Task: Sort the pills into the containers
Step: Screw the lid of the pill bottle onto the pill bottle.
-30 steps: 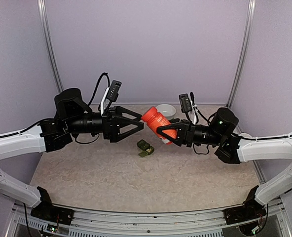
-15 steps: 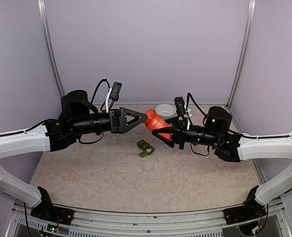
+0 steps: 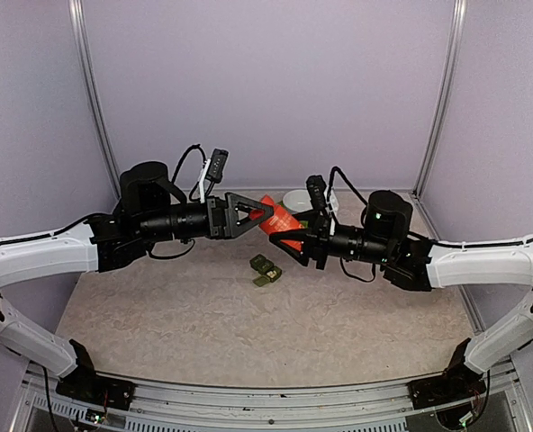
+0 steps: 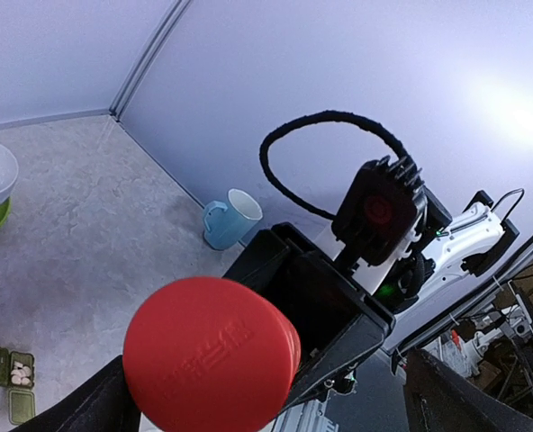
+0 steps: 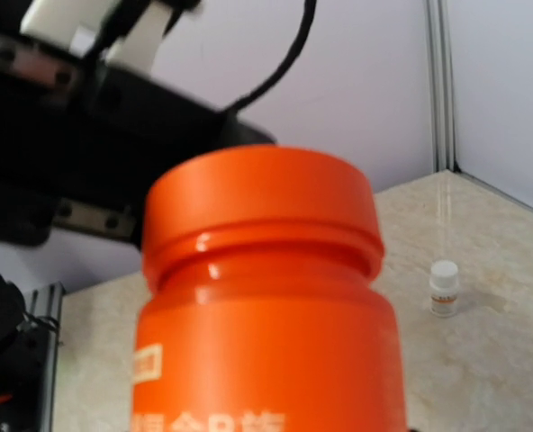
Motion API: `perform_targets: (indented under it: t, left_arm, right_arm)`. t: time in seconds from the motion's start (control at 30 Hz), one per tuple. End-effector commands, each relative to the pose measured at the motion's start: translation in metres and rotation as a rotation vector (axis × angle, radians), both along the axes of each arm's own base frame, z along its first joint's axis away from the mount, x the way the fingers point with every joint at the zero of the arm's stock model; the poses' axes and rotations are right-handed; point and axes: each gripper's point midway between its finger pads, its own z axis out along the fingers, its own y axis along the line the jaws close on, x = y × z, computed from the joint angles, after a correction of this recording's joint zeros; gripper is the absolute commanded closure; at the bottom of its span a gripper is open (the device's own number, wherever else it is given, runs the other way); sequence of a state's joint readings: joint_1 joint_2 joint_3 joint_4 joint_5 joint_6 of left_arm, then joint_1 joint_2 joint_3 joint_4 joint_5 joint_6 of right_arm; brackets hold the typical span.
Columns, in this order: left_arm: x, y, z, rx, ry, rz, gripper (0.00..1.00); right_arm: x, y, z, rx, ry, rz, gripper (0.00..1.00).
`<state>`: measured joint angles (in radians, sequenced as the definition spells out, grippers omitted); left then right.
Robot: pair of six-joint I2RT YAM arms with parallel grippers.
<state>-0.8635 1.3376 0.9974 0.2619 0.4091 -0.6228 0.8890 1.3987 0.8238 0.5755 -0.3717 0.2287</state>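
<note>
Seen from above: the left gripper (image 3: 265, 214), fingers spread wide, reaches toward the right gripper (image 3: 293, 236), which is clamped around the body of a red bottle (image 3: 280, 222) held on a slant in the air. The bottle's cap points into the left fingers. The containers (image 3: 266, 269) lie on the table (image 3: 158, 315) below both hands, a little nearer than the bottle. A white bowl (image 3: 301, 200) sits beyond the right gripper.

Left wrist view: the round red cap (image 4: 211, 354) fills the gap between the spread fingers (image 4: 91, 409), low and toward the left finger. If they close off centre like this, the bottle could twist or slip in the right hand's grip. Far below, left of the hand, one compartment shows pale pills (image 4: 19, 370).

Right wrist view: the bottle rises straight ahead, hiding this hand's fingers. A tiny white bottle (image 5: 444, 288) stands on the table to the right. With the bottle tilted, loosening the cap could scatter pills across the table instead of the compartments.
</note>
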Motion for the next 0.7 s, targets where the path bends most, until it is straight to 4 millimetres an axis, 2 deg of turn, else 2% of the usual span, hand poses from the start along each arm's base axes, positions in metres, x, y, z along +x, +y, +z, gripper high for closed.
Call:
perform_targets:
  t: [0.0,0.33,0.47,0.57,0.67]
  left_arm:
    - [0.001,0.000,0.021,-0.038,-0.049,0.010,0.01]
    - [-0.002,-0.002,0.025,-0.051,-0.054,-0.006,0.01]
    - [-0.004,-0.002,0.027,-0.060,-0.057,-0.013,0.01]
    - [-0.004,0.000,0.029,-0.061,-0.064,-0.004,0.01]
    - [-0.003,0.004,0.028,-0.049,-0.067,0.017,0.01]
  right_arm:
    - [0.004,0.008,-0.001,-0.022,-0.017,-0.018,0.81]
    - [-0.008,0.030,-0.022,-0.066,-0.001,0.042,0.81]
    - [-0.019,0.042,-0.027,-0.076,0.001,0.087,0.81]
    - [-0.025,0.046,-0.027,-0.077,-0.003,0.106,0.81]
    - [-0.026,0.039,-0.014,-0.048,-0.022,0.087,0.81]
